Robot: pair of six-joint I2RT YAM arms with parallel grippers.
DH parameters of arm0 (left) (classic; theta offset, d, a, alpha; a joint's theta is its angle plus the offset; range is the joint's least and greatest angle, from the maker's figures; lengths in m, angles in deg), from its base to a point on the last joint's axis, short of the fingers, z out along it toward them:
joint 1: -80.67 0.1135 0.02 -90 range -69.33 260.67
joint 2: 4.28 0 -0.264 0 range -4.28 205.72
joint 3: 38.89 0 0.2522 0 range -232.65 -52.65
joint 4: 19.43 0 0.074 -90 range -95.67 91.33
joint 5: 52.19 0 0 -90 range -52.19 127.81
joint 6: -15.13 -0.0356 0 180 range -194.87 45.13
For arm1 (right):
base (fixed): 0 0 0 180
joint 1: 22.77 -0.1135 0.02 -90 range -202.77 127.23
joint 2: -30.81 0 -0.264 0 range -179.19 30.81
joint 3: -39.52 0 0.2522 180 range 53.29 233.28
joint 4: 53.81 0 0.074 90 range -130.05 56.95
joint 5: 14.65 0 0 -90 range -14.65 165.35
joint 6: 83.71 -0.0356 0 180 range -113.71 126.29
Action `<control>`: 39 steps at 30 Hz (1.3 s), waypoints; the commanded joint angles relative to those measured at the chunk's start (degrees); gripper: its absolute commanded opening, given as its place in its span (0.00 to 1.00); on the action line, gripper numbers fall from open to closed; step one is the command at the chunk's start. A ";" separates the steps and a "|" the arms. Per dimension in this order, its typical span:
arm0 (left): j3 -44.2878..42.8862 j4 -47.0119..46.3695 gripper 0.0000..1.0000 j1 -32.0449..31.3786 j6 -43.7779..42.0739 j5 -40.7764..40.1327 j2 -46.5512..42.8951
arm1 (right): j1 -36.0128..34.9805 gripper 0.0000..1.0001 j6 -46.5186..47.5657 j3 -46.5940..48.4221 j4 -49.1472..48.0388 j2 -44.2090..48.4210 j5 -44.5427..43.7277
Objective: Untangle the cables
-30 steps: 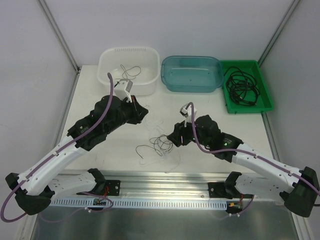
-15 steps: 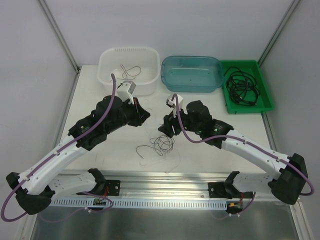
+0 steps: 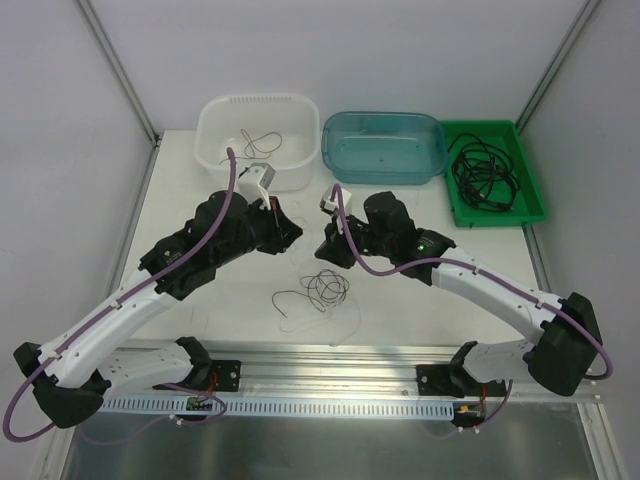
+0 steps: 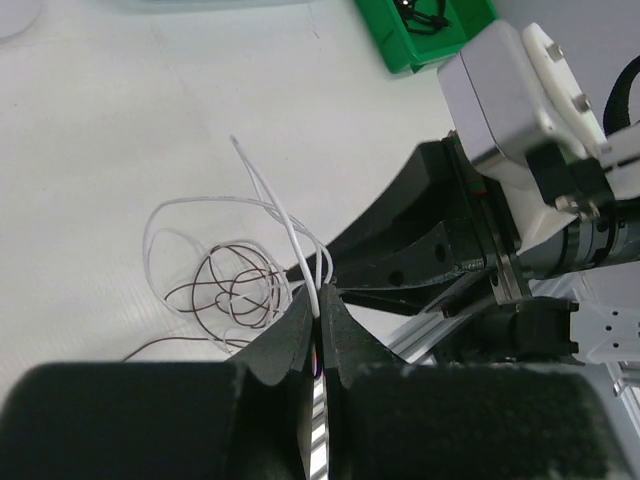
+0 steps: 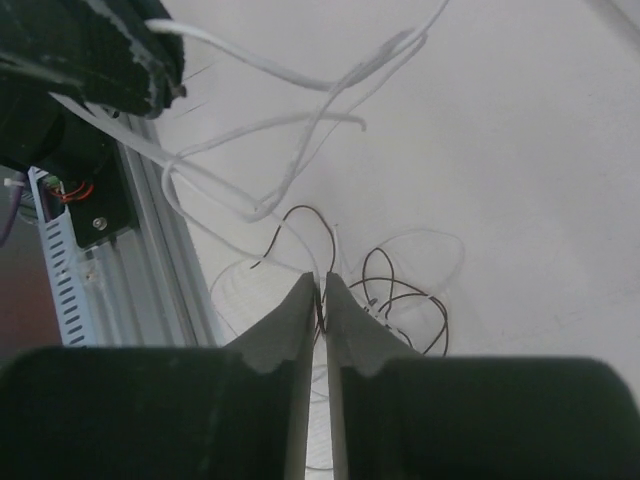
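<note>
the cables lie in a loose tangle mid-table between the arms, dark wire looped through white cable. the left gripper is clamped on the white cable. just beside it, the right gripper pinches strands of the cables rising from the same tangle.

both arms stretched inward, left gripper and right gripper pinched shut, tips close together
</note>
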 commanded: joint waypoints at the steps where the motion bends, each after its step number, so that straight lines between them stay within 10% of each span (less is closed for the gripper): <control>1: 0.58 -0.45 0.01 0.32 -0.79 -2.15 0.02 | 0.92 0.09 1.45 1.84 0.50 0.93 4.74; 6: 3.66 -0.45 0.21 0.49 -0.71 -6.90 -0.24 | 3.99 0.01 2.42 3.59 7.85 6.63 1.32; 7: 4.88 -0.54 0.46 1.01 -0.18 -7.08 -0.15 | 5.91 0.01 4.68 7.25 13.89 9.17 -2.95; 14: 8.22 -1.85 0.82 1.28 0.52 -7.09 -0.85 | 7.34 0.01 6.64 21.60 28.26 11.74 -14.76; 30: 20.88 -10.82 0.96 2.07 -0.45 -2.25 -1.47 | 9.18 0.01 5.67 40.07 26.61 9.56 -32.78; 39: 18.62 -3.89 0.99 21.23 -0.70 12.51 1.08 | 19.89 0.01 2.77 44.46 17.83 2.26 -35.33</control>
